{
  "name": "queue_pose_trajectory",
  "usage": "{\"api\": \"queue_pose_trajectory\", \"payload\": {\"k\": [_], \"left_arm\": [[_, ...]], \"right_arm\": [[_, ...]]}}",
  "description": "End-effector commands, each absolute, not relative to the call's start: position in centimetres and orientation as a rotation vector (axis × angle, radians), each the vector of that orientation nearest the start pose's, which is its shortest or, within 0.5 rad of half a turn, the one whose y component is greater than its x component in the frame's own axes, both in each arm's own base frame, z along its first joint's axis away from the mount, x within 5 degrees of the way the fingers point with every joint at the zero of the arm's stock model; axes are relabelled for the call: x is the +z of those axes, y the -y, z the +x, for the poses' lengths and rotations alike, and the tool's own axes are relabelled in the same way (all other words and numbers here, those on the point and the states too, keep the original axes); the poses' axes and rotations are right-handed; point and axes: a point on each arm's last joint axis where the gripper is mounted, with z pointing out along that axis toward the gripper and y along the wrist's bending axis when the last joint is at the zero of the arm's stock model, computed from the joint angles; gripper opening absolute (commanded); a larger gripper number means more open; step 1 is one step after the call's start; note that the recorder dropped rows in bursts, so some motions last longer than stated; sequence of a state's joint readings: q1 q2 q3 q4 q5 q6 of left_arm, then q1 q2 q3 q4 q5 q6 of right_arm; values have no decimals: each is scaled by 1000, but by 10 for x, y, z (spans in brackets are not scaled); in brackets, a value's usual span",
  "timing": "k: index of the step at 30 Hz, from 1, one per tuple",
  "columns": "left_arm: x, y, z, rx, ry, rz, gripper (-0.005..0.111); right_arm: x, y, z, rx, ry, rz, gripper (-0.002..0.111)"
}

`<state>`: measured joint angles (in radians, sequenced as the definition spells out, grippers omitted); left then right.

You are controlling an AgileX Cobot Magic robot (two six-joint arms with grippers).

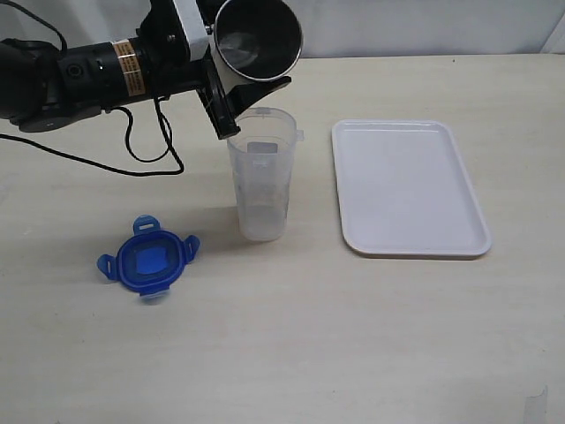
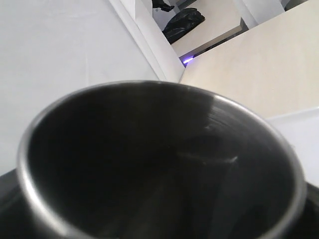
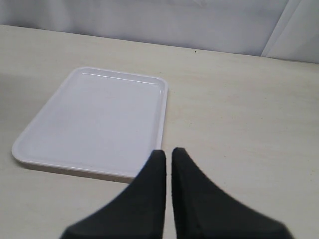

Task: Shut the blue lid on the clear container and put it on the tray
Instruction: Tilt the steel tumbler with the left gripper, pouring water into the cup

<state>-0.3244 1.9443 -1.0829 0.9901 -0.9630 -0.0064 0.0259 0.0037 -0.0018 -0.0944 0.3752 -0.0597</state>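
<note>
The clear container (image 1: 261, 177) stands upright and uncovered in the middle of the table. The blue lid (image 1: 148, 258) lies flat to its front left, apart from it. To the right lies the white tray (image 1: 408, 187), bare; it also shows in the right wrist view (image 3: 94, 119). My left gripper (image 1: 238, 84) is shut on a grey steel cup (image 1: 258, 40), tipped just above the container's rim. The cup's dark inside (image 2: 159, 164) fills the left wrist view and hides the fingers. My right gripper (image 3: 168, 153) is shut on nothing, above the table beside the tray's corner.
A black cable (image 1: 132, 150) from the left arm loops over the table behind the lid. A pale wall runs along the table's far edge.
</note>
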Motion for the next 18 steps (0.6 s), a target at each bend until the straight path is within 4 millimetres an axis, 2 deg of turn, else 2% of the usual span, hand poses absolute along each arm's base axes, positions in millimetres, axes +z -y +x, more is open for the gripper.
{"api": "queue_pose_trajectory", "payload": {"k": [1, 18], "left_arm": [[227, 187, 358, -338, -978, 1196, 0], [227, 187, 358, -304, -950, 1215, 0]], "right_arm": [[180, 2, 53, -109, -1851, -127, 4], [180, 2, 53, -109, -1851, -127, 4]]}}
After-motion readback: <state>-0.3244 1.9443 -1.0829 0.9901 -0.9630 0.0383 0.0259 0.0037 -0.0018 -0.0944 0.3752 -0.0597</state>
